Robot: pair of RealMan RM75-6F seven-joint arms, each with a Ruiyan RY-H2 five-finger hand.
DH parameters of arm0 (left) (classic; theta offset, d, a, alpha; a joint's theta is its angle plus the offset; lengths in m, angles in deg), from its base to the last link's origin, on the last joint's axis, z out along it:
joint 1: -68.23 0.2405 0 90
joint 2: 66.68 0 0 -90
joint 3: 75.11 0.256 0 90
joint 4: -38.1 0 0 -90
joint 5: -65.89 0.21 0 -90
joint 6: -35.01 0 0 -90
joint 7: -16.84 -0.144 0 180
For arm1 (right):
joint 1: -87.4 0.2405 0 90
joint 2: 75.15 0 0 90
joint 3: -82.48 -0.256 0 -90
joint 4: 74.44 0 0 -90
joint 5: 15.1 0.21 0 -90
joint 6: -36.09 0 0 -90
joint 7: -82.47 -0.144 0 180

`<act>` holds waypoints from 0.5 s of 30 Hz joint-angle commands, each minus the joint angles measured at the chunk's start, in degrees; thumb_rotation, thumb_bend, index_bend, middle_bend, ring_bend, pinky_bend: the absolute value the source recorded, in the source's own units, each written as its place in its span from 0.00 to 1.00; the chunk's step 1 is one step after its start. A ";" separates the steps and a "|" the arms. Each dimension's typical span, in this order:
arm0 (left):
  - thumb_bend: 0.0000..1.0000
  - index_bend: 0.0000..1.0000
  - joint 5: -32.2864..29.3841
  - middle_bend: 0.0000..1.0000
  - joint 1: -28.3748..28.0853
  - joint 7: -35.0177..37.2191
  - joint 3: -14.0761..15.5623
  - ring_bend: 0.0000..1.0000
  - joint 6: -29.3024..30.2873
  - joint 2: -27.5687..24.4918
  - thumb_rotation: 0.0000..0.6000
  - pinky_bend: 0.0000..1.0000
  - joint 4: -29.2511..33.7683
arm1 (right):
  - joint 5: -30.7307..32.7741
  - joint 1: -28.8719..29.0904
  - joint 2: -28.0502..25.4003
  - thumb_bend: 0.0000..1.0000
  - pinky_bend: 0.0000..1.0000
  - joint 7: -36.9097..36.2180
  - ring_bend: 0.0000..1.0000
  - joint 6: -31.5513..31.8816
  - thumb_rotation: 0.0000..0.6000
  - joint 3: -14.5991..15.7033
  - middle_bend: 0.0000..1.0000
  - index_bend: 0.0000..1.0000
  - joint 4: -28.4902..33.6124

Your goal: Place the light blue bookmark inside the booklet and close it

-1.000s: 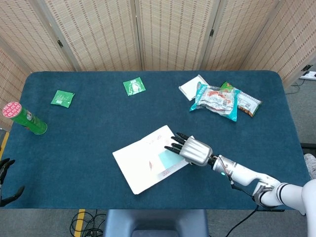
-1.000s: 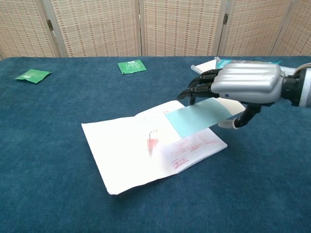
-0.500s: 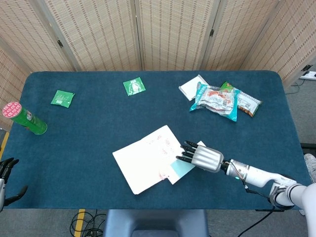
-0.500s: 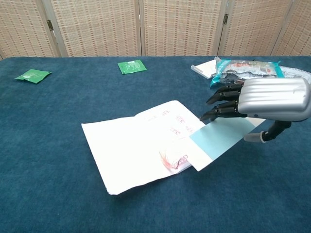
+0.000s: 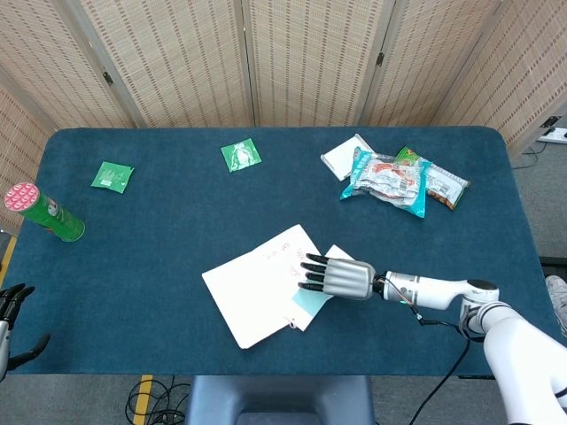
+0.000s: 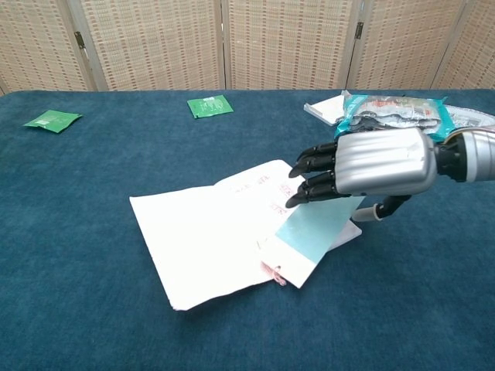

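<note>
The white booklet (image 5: 257,285) (image 6: 205,236) lies open on the blue table near the front edge. My right hand (image 5: 341,278) (image 6: 363,162) hovers over its right page, fingers pointing left. It holds the light blue bookmark (image 6: 313,230) (image 5: 308,302) between its fingers and thumb. The bookmark slopes down to the left, and its lower end with a red tassel (image 6: 275,272) rests at the right page's front edge. My left hand (image 5: 11,312) shows only at the bottom left corner of the head view, off the table, fingers apart and holding nothing.
A green can with a red lid (image 5: 44,212) lies at the far left. Two green packets (image 5: 112,176) (image 5: 240,155) lie toward the back. Snack bags (image 5: 403,181) (image 6: 394,108) and a white packet (image 5: 344,155) are piled at the back right.
My right hand drew back to the right with the bookmark, then came left again over the right page. The bookmark now hangs steeper, its tasselled end on the booklet's edge.
</note>
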State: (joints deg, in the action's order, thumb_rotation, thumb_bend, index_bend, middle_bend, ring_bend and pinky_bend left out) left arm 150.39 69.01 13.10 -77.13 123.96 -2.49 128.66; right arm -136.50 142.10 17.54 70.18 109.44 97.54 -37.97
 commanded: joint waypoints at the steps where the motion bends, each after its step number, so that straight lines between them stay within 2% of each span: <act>1: 0.27 0.19 -0.09 0.16 0.00 -0.14 0.02 0.15 -0.05 -0.01 1.00 0.20 -0.01 | -1.36 2.26 2.96 0.30 0.15 -2.09 0.11 0.88 1.00 0.92 0.31 0.14 -4.41; 8: 0.27 0.19 -0.40 0.16 0.11 -0.39 0.04 0.15 -0.08 -0.06 1.00 0.20 0.08 | -0.52 3.86 6.66 0.30 0.15 -5.42 0.11 1.35 1.00 1.36 0.31 0.14 -11.59; 15: 0.27 0.19 -0.61 0.16 0.13 -0.72 0.05 0.15 -0.16 -0.11 1.00 0.20 0.22 | 1.30 4.27 8.85 0.30 0.15 -6.89 0.11 0.41 1.00 1.55 0.27 0.14 -15.90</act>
State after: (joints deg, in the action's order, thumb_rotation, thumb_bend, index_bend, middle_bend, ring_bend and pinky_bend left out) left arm 149.78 69.14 12.38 -77.08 123.79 -2.60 128.88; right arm -135.57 146.25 26.04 63.59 110.09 99.07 -53.49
